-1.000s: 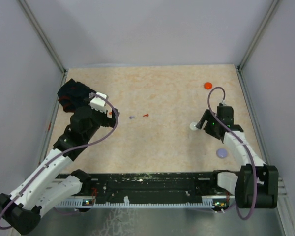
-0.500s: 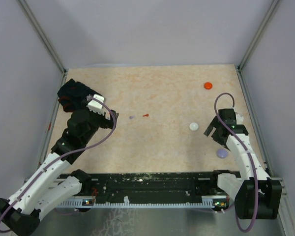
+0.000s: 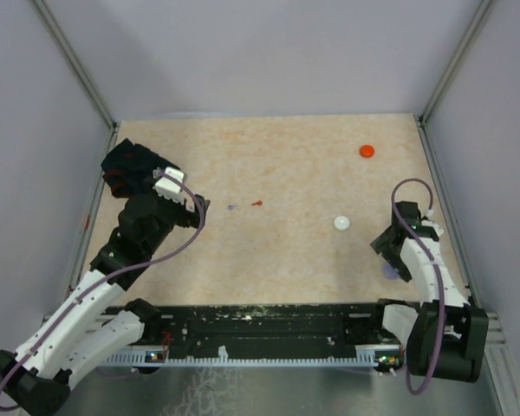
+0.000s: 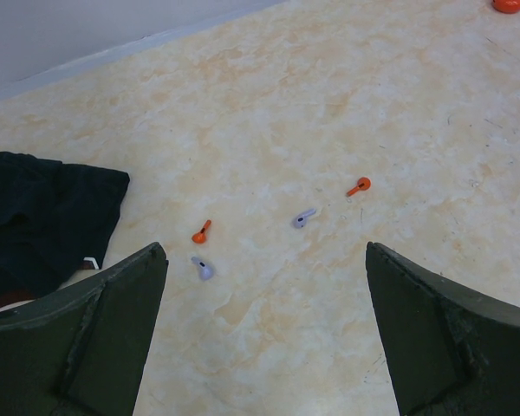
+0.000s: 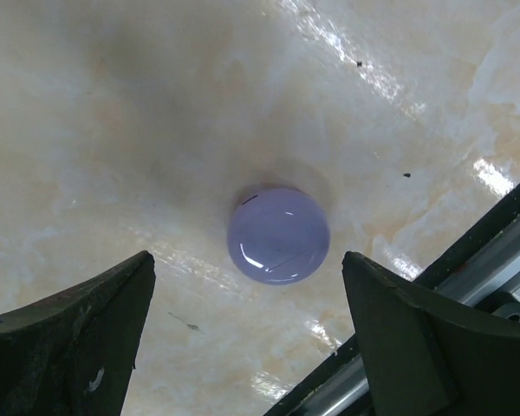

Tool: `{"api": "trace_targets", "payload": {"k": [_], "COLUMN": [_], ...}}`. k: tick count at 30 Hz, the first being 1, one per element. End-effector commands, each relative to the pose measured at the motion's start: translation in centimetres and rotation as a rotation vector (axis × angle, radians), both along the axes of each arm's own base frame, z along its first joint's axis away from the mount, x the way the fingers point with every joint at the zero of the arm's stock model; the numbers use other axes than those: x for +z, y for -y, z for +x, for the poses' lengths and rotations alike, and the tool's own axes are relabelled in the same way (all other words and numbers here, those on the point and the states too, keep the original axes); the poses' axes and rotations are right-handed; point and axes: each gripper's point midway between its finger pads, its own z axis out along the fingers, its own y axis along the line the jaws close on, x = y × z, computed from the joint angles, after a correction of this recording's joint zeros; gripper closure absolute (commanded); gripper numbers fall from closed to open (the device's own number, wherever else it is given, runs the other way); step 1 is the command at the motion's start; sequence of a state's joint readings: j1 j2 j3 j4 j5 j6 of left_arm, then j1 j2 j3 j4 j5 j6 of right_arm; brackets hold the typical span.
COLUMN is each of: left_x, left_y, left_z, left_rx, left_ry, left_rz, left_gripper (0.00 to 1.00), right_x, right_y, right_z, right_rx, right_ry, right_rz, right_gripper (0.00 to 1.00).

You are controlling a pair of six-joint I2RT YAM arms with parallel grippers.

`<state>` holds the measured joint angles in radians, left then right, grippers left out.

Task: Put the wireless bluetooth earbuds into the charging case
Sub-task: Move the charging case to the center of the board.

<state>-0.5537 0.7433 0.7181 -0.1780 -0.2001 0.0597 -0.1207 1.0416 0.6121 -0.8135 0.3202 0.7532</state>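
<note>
Swung my right gripper (image 3: pixel 386 251) back off the white disc (image 3: pixel 341 223); now it's wide open over the purple disc (image 5: pixel 278 235) (the case, I guess). Left gripper (image 4: pixel 264 260) gapes empty above the loose earbuds (image 4: pixel 304 217). Next job: pinch the purple disc.

Beige marbled tabletop (image 3: pixel 277 156). Carries a crumpled black cloth (image 3: pixel 128 165) at the far left, a red disc (image 3: pixel 367 151) far right, a white disc (image 3: pixel 341 223) nearer, a pale purple disc (image 5: pixel 278 235) by the near rail. Also bears, scattered mid-left and apart, two orange earbuds (image 4: pixel 201 232) and two pale purple earbuds (image 4: pixel 304 217).
</note>
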Motion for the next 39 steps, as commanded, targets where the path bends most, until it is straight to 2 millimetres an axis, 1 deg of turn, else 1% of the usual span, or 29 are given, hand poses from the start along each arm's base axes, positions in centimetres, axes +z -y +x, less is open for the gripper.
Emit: {"api": "trace_targets", "payload": {"k": [1,4,7,9,11,13,15,22,26,29,31,33,36,39], "left_x": [0.5,0.5,0.5,0.5,0.5,0.5,0.4,0.4,0.4,0.4,0.3,0.2,0.1,0.1], "left_y": [0.2,0.0,0.1,0.2,0.3,0.3,0.3,0.5,0.5,0.6,0.6,0.7,0.7,0.7], "left_z": [0.1,0.2,0.1,0.1,0.1,0.1,0.1,0.1,0.0,0.1,0.1,0.1,0.2,0.3], "left_rx": [-0.01,-0.003,-0.009,-0.012,-0.014,-0.016,-0.018,-0.027,-0.032,-0.035,-0.036,-0.042,-0.042,-0.041], "left_ry": [0.025,0.027,0.029,0.027,0.026,0.026,0.025,0.023,0.023,0.023,0.02,0.016,0.013,0.008], "left_rz": [-0.017,-0.013,-0.013,-0.016,-0.016,-0.016,-0.016,-0.017,-0.018,-0.017,-0.017,-0.016,-0.019,-0.022], "left_gripper": [0.0,0.0,0.0,0.0,0.0,0.0,0.0,0.0,0.0,0.0,0.0,0.0,0.0,0.0], "right_x": [-0.8,-1.6,-2.0,-1.9,-1.6,-1.6,-1.5,-0.9,-0.7,-0.8,-0.6,-0.2,0.2,0.2], "right_y": [0.1,0.1,0.0,-0.1,-0.4,-0.6,-1.1,-1.5,-2.8,-4.8,-6.6,-8.8,-12.8,-16.8], "right_z": [0.5,0.3,0.4,0.6,1.1,1.5,1.9,2.7,3.4,3.9,4.5,5.3,6.2,6.7], "right_rx": [-0.064,-0.067,-0.047,-0.024,0.012,0.034,0.069,0.143,0.237,0.34,0.419,0.527,0.73,0.939], "right_ry": [0.028,0.007,-0.011,-0.012,0.011,0.037,0.068,0.105,0.102,0.068,0.064,0.069,0.054,0.03], "right_rz": [0.034,0.045,0.052,0.058,0.069,0.079,0.095,0.096,0.076,0.067,0.069,0.048,0.028,-0.013], "right_gripper": [0.14,0.17,0.26,0.3,0.36,0.39,0.46,0.49,0.5,0.5,0.5,0.5,0.5,0.5]}}
